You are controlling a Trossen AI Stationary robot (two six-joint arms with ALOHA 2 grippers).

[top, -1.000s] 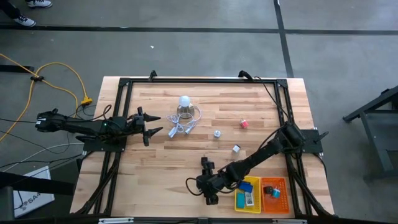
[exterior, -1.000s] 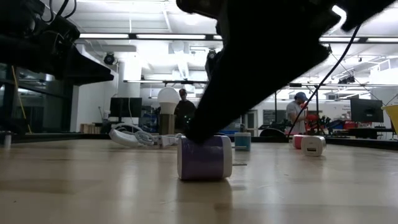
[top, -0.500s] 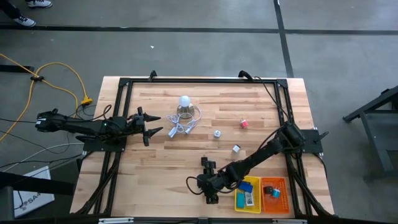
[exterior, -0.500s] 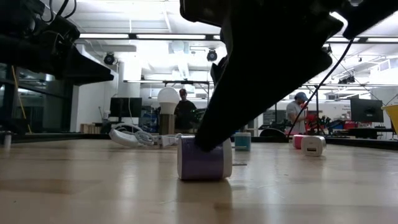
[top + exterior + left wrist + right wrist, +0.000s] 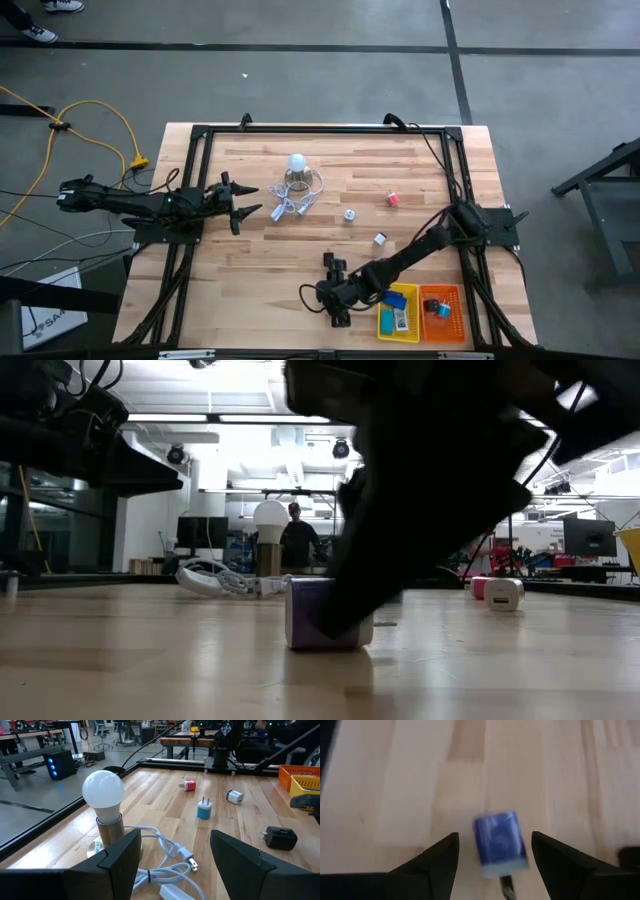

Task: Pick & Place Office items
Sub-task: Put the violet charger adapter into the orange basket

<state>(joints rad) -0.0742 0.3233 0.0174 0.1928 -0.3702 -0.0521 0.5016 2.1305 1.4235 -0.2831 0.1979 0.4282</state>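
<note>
Office items lie scattered on a wooden bench framed with black rails. One purple-blue block sits on the bare wood near the front edge, just ahead of the right gripper, whose fingers stand wide apart on either side of it without touching it. In the low view the same block rests flat on the wood, partly hidden by the dark arm above it. One black plug lies just beside that gripper.

Three more small pieces sit mid-bench, well apart: one pink cube, one teal plug and one white cube. No writing can be read on any of them.

Two mesh trays stand side by side at the front right corner: one yellow tray holding a blue piece, a teal piece and a white piece, and one orange tray holding a blue and an orange piece.

One white bulb lamp with a looped white cord stands toward the left rear. The left gripper waits at the left edge, facing the lamp, fingers wide and holding nothing. Two people stand in the room beyond.
</note>
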